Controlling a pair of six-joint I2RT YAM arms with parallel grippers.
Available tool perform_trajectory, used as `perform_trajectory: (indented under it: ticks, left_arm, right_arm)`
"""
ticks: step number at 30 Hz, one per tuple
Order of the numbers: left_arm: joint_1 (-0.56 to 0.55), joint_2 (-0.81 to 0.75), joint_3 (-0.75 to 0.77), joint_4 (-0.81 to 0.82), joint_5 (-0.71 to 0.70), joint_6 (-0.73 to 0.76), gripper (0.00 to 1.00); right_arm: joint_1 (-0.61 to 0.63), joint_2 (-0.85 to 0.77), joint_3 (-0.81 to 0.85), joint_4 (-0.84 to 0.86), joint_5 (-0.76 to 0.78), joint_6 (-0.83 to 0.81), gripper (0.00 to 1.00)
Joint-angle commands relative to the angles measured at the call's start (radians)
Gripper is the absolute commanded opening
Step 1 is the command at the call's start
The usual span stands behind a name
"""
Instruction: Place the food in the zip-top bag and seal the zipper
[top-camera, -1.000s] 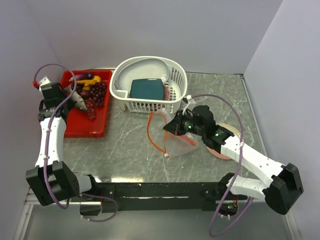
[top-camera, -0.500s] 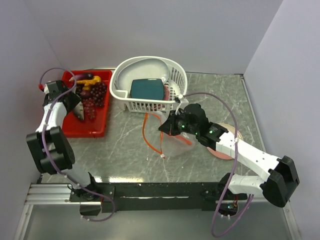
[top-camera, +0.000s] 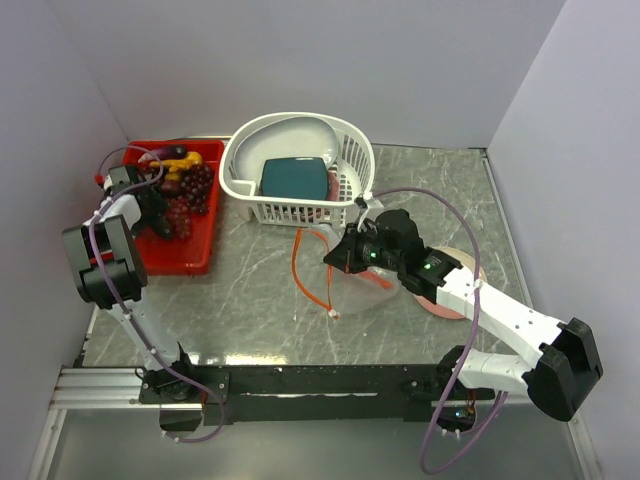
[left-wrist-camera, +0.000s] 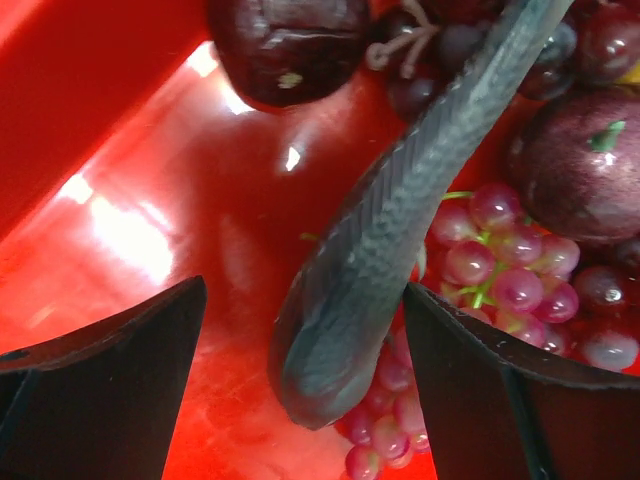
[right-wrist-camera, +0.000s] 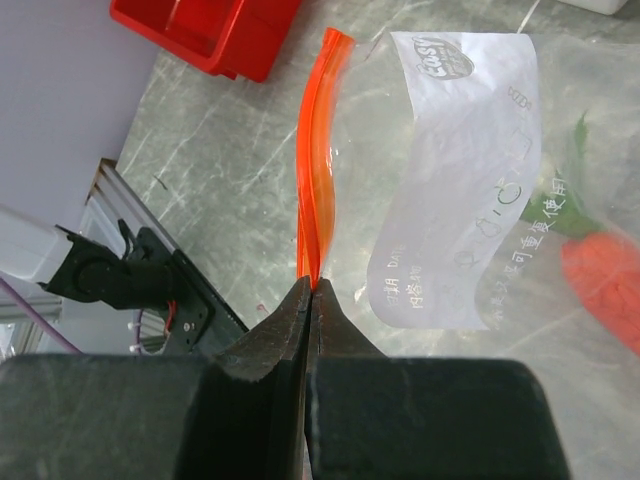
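Left pincer (left-wrist-camera: 300, 300): fingers spread over the red tray (left-wrist-camera: 130, 180), one on either side of the grey fish (left-wrist-camera: 400, 220), neither gripping it. The fish lies slanted across the grape bunches (left-wrist-camera: 500, 285) in the tray

Right pincer (right-wrist-camera: 308, 292): pressed together, pinching the zipper (right-wrist-camera: 315, 170) of the zip-top bag (right-wrist-camera: 455, 200). The bag rests on the desk (top-camera: 250, 290), just in front of the white basket (top-camera: 290, 212). Orange carrot (right-wrist-camera: 600, 270) shows through the plastic
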Motion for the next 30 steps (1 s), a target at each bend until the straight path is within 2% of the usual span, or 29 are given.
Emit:
perform_trajectory:
  ticks: [1,2,5,7,8,11,14,19,26,30]
  left_arm:
    - [0.007,0.012,0.028,0.077,0.038,0.005,0.84]
    - [0.008,0.009,0.008,0.105,0.044,0.002,0.82]
    - [0.008,-0.014,-0.033,0.142,0.056,-0.012,0.7]
    - [0.01,-0.025,-0.041,0.152,0.053,-0.018,0.52]
    - [0.01,-0.036,-0.039,0.149,0.052,-0.018,0.39]
    - [0.008,-0.069,-0.042,0.137,0.046,-0.018,0.18]
    - [0.007,-0.124,-0.052,0.125,0.052,-0.021,0.1]
    - [-0.002,-0.247,-0.064,0.058,0.049,-0.055,0.04]
    - [-0.045,-0.463,-0.104,-0.038,0.082,-0.1,0.01]
    - [-0.109,-0.617,-0.163,-0.039,0.139,-0.165,0.01]
  right_arm:
    - [-0.008,-0.025,-0.007,0.055,-0.038,-0.006,0.0]
    - [-0.008,-0.029,-0.007,0.054,-0.038,-0.006,0.0]
    - [-0.008,-0.036,-0.011,0.059,-0.036,-0.006,0.0]
    - [-0.008,-0.029,-0.01,0.059,-0.036,-0.005,0.0]
    - [-0.008,-0.026,-0.01,0.06,-0.036,-0.006,0.0]
    - [-0.008,-0.023,-0.008,0.057,-0.035,-0.008,0.0]
    - [-0.008,-0.025,-0.007,0.055,-0.025,-0.008,0.0]
    - [-0.008,-0.026,-0.01,0.065,-0.024,-0.012,0.0]
    - [-0.008,-0.022,-0.033,0.123,-0.073,0.011,0.0]
    - [-0.005,-0.025,-0.041,0.131,-0.036,0.054,0.0]
